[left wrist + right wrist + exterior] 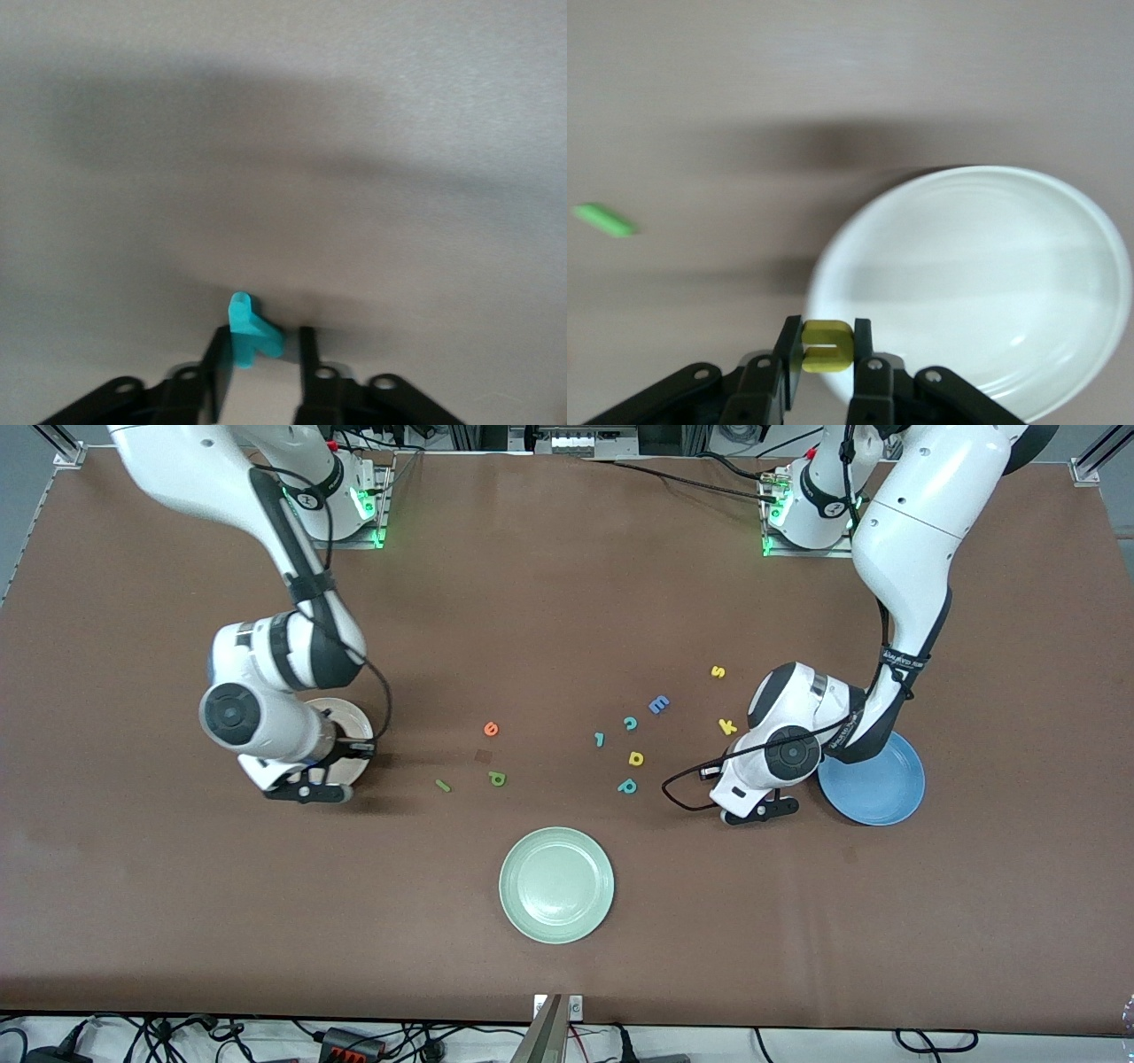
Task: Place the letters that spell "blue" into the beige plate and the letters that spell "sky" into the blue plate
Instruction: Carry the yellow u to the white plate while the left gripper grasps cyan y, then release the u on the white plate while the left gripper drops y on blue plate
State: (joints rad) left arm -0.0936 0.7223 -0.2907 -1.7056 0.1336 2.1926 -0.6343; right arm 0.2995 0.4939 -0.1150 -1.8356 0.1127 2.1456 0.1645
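Toward the right arm's end of the table, the right gripper [306,790] hangs over the rim of the beige plate [353,722], fingers narrow and pinching the yellow u [828,347]; let go here, it could strike the rim and skip onto the table. Just beside the blue plate [877,788], the left gripper [753,813] is down at the table, fingers narrow around a teal letter [252,328], likely the y. The letter looks off-centre, so it may twist free on the lift. Count: three plates, ten loose letters, one held, one between the left fingers
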